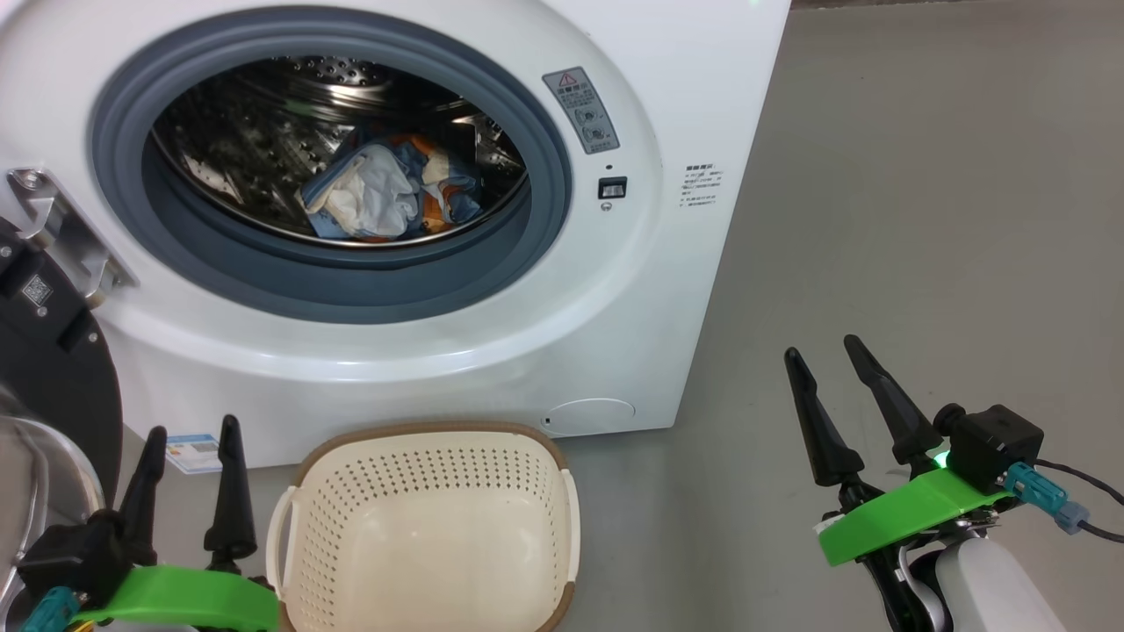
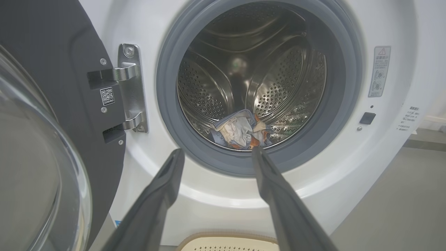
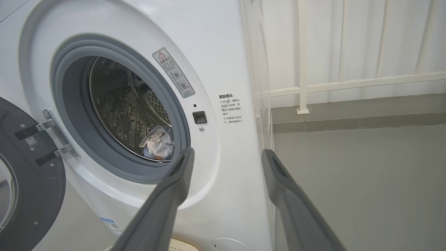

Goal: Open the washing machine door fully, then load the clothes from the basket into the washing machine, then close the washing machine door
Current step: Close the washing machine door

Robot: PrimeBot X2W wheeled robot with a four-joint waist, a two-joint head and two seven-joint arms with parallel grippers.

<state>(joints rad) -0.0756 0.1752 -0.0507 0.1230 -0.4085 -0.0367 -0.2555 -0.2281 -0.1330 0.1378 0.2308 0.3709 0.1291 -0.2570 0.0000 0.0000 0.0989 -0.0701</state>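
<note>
While door [image 1: 61, 377] stands open, clothes [image 1: 386, 189] lie in drum [image 1: 246, 140], basket [image 1: 421, 474] below

Glossy white washing machine [image 1: 615, 333] with shiny perforated steel drum [image 2: 285, 87], matt rubber gasket [image 1: 544, 175]; perforated plastic basket [image 1: 421, 527].

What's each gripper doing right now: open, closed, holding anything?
Left gripper: open, holding nothing.
Right gripper: open, holding nothing.

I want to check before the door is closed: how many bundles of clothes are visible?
1. The clothes lie low inside the washing machine. The basket shows none, though its near end is cut off in the head view.
</note>
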